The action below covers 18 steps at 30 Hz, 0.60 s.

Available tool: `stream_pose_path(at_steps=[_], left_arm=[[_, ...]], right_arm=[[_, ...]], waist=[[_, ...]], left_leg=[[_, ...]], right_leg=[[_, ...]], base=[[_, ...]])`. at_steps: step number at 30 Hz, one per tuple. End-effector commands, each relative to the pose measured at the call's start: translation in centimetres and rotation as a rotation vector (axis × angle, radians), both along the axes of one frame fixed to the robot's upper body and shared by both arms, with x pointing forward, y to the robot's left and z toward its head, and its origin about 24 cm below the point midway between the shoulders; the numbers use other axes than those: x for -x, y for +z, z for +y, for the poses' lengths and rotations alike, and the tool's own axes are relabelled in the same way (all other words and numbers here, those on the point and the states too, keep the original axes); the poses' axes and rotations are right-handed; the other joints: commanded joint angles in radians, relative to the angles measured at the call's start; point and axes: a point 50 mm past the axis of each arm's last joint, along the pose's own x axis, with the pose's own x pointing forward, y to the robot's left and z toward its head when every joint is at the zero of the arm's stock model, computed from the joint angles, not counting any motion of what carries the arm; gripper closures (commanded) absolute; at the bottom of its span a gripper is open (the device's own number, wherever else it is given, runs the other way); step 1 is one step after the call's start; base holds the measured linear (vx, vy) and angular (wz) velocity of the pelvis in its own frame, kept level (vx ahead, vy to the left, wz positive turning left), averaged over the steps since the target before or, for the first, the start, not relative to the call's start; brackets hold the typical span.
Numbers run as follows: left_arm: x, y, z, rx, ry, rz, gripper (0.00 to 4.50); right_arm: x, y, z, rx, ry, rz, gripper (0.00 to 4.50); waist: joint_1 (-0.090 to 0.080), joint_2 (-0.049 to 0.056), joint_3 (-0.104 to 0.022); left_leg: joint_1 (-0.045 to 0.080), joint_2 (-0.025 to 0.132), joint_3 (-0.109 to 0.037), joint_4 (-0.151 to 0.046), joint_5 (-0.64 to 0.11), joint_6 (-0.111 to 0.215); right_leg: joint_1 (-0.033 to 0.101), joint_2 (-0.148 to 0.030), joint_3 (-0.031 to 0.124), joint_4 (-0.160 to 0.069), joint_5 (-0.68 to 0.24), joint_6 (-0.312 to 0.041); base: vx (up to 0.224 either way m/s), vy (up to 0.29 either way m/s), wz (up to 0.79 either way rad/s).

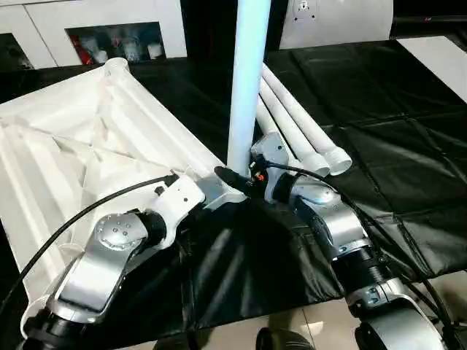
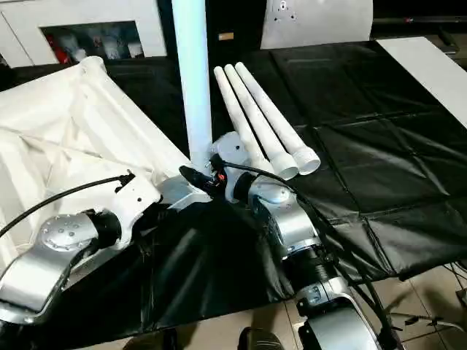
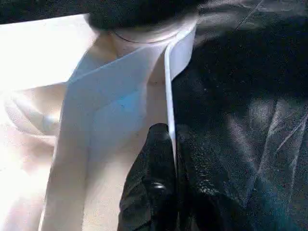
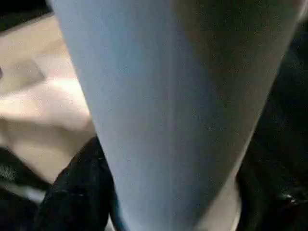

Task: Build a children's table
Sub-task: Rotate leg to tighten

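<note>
I note the ribbed white tabletop [image 1: 66, 153] lying underside-up on black cloth [image 1: 379, 146]. My left claw [image 3: 171, 159] pinches its thin rim; the right claw [image 4: 163, 202] straddles the smooth upright leg [image 1: 246, 80] (grip unconfirmed). Three tapered legs [image 2: 266, 120] lie beside.

Head pair high above; right wrist camera tight against upright leg [image 1: 246, 87], left close on tabletop rim.

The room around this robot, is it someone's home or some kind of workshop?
Probably an indoor test or demo room dressed like a home. A black cloth is spread over a raised table as a work area, a white cabinet with glass-fronted compartments stands behind, and loose table legs await fitting.
</note>
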Motion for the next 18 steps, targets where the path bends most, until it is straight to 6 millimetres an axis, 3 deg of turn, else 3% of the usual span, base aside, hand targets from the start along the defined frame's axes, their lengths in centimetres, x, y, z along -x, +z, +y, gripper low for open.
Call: stream_pose_path(at_steps=[1, 5, 8, 9, 13, 18], left_arm=[[-0.1, -0.3, 0.1, -0.021, -0.026, 0.007, 4.50], [-0.7, -0.1, 0.7, -0.031, -0.059, -0.002, 4.50], [-1.0, -0.3, 1.1, -0.035, -0.098, 0.000, 4.50], [-1.1, -0.3, 1.1, -0.034, -0.111, 0.000, 4.50], [-1.4, -0.7, 1.6, -0.024, -0.172, 0.008, 4.50], [-1.2, -0.9, 2.3, -0.031, -0.318, 0.049, 4.50]], right_arm=[[1.2, -2.4, 0.3, 0.045, 0.056, 0.105, 0.98], [1.6, -1.5, -0.7, 0.013, 0.097, 0.077, 0.70], [2.1, -1.2, -1.7, 0.010, 0.113, 0.065, 0.48], [2.2, -1.1, -1.9, 0.011, 0.118, 0.061, 0.44], [3.1, -0.6, -3.1, 0.019, 0.144, 0.027, 0.06], [4.8, 0.6, -5.0, 0.052, 0.189, -0.017, 0.01]], waist=[[0.000, 0.014, -0.047], [0.010, 0.022, -0.059], [0.016, 0.018, -0.060], [0.014, 0.023, -0.062], [0.015, 0.024, -0.062], [0.019, 0.022, -0.059]], left_leg=[[0.010, 0.072, -0.025, -0.042, -0.083, 0.106], [0.011, 0.070, -0.026, -0.030, -0.010, 0.140], [0.010, 0.069, -0.028, -0.027, 0.015, 0.160], [0.008, 0.070, -0.029, -0.025, 0.013, 0.160], [0.009, 0.074, -0.030, -0.023, -0.022, 0.148], [0.008, 0.075, -0.030, -0.026, -0.092, 0.123]], right_leg=[[0.039, -0.091, 0.065, -0.060, 0.056, -0.257], [0.047, -0.088, 0.060, -0.041, 0.204, -0.267], [0.050, -0.087, 0.057, -0.037, 0.248, -0.265], [0.051, -0.088, 0.055, -0.036, 0.250, -0.269], [0.050, -0.089, 0.055, -0.036, 0.196, -0.274], [0.048, -0.094, 0.059, -0.044, 0.087, -0.257]], base=[[0.000, 0.000, 0.00], [0.000, 0.000, 0.00], [0.000, 0.000, 0.00], [0.000, 0.000, 0.00], [0.000, 0.000, 0.00], [0.000, 0.000, 0.00]])
